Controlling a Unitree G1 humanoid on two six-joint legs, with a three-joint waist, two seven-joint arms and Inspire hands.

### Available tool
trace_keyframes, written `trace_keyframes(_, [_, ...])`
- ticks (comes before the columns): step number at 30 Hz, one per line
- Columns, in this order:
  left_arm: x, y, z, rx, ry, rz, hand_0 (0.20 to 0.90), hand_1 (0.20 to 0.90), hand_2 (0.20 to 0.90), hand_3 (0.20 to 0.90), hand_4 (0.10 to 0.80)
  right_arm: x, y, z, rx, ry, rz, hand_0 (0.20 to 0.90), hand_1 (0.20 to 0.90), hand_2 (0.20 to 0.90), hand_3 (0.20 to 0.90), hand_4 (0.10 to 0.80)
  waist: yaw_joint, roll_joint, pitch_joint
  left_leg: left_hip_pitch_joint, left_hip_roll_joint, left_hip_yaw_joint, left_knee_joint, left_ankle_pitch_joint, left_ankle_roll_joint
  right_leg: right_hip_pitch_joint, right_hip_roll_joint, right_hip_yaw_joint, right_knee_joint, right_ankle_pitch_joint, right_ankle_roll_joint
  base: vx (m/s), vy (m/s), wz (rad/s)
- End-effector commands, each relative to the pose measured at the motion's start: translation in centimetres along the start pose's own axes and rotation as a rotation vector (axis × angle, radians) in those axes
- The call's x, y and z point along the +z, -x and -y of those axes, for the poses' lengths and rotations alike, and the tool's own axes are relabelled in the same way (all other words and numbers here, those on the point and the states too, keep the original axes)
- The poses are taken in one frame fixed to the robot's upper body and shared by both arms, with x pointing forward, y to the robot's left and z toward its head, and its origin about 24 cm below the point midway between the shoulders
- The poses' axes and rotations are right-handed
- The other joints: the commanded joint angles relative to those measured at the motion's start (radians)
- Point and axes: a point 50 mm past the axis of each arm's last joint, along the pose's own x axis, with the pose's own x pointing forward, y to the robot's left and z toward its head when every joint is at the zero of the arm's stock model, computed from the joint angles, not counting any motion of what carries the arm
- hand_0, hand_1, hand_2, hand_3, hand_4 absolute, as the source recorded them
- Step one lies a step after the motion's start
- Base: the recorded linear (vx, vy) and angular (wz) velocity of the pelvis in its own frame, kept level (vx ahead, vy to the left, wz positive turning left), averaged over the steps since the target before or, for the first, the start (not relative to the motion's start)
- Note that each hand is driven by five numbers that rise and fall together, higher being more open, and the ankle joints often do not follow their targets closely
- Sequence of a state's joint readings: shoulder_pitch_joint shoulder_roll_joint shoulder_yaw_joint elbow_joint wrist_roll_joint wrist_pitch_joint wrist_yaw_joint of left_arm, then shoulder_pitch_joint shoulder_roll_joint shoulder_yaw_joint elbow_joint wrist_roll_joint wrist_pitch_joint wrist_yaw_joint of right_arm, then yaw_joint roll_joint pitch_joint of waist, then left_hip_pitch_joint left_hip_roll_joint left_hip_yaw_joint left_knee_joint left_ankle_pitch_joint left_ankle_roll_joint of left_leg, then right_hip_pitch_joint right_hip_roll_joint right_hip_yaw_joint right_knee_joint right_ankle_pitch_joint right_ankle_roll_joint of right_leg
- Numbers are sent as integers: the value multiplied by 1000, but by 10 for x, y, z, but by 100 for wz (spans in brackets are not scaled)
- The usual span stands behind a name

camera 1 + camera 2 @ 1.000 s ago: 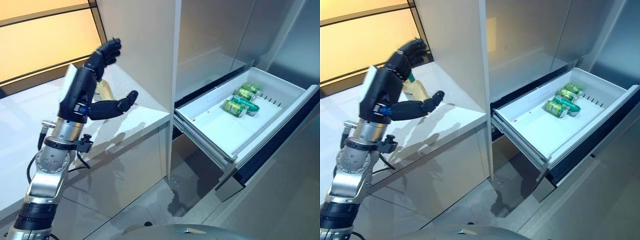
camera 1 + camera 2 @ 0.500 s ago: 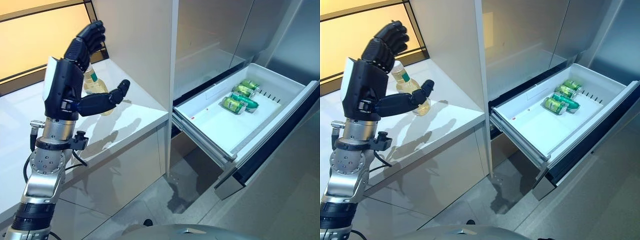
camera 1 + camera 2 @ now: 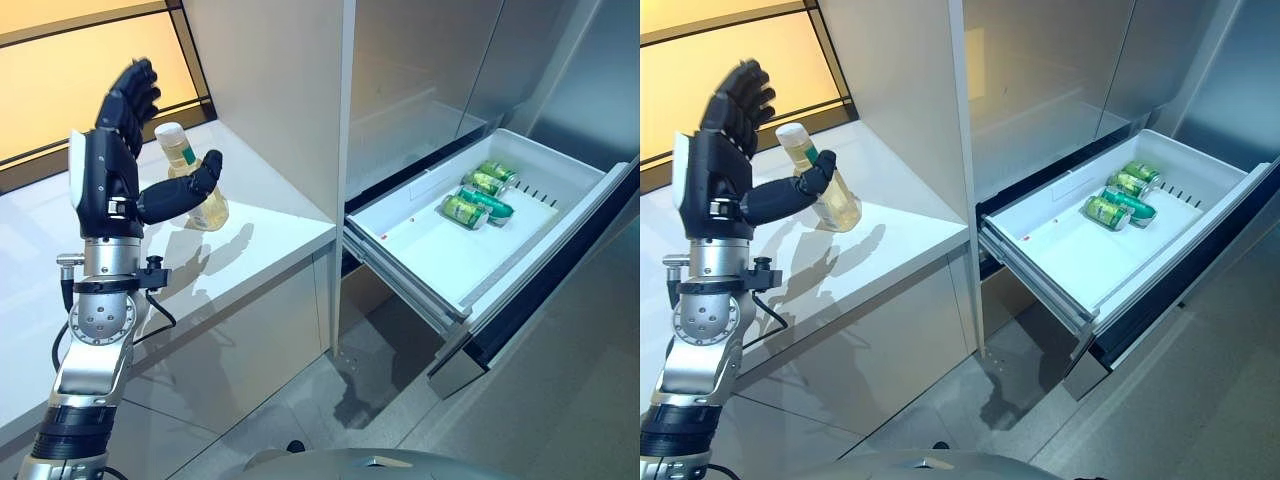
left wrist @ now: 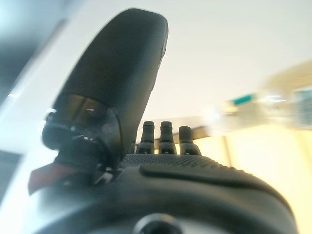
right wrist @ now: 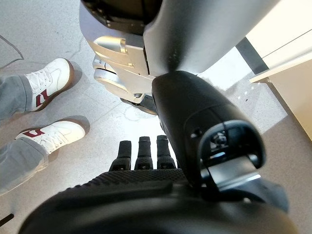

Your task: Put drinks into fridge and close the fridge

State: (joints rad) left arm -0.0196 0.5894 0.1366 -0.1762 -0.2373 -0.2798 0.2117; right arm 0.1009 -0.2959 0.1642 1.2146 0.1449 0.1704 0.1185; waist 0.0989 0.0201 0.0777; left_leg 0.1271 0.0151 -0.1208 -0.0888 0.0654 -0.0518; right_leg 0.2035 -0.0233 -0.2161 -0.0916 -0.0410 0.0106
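A clear bottle of yellow drink [image 3: 192,188] with a white cap stands upright on the white counter [image 3: 250,240], near the tall cabinet wall. My left hand [image 3: 100,172] is raised just left of the bottle and open, with the fingers up and spread. Its thumb reaches towards the bottle's middle; I cannot tell whether it touches. The bottle shows blurred in the left wrist view [image 4: 273,97]. The fridge drawer [image 3: 420,270] stands pulled out at the right, with green cans [image 3: 478,195] lying at its far end. My right hand [image 5: 141,204] hangs open above the floor.
The tall white cabinet wall [image 3: 290,90] stands to the right of the bottle. The open drawer juts out over the grey floor [image 3: 370,370]. A person's white shoes [image 5: 44,107] stand on the floor near my right hand.
My left hand has moved left, away from in front of the bottle, so the bottle now shows fully. The bottle and drawer have not moved.
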Motion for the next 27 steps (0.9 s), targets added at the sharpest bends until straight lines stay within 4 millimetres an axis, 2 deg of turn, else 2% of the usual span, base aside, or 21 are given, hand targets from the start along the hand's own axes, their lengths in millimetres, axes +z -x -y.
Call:
trace_keyframes(1, [29, -23, -19, 104, 7, 142, 900, 900, 900, 900, 800, 23, -1, -19, 79, 10, 53, 900, 900, 900, 900, 800, -3, -23, -13, 13, -74, 27, 2, -81, 71, -45, -6, 44, 28, 35, 37, 0, 0, 0])
trace_keyframes(9, [22, -27, -24, 170, -3, 91, 900, 900, 900, 900, 800, 23, -2, -19, 79, 13, 47, 900, 900, 900, 900, 800, -9, -22, -19, 14, -73, 31, 2, -82, 71, -46, -5, 49, 26, 36, 37, 16, -1, -2])
trace_keyframes(20, [39, -32, -27, 212, 31, 202, 900, 900, 900, 900, 800, 21, -2, -21, 81, 17, 46, 900, 900, 900, 900, 800, -14, -24, -25, 12, -73, 32, 2, -81, 69, -47, -4, 54, 23, 37, 37, -4, 0, -1])
trace_keyframes(27, [27, -31, -25, 173, 24, 97, 900, 900, 900, 900, 800, 21, -2, -21, 82, 22, 46, 900, 900, 900, 900, 800, -16, -23, -23, 13, -74, 31, 2, -81, 69, -46, -3, 54, 23, 38, 38, 0, 0, 0])
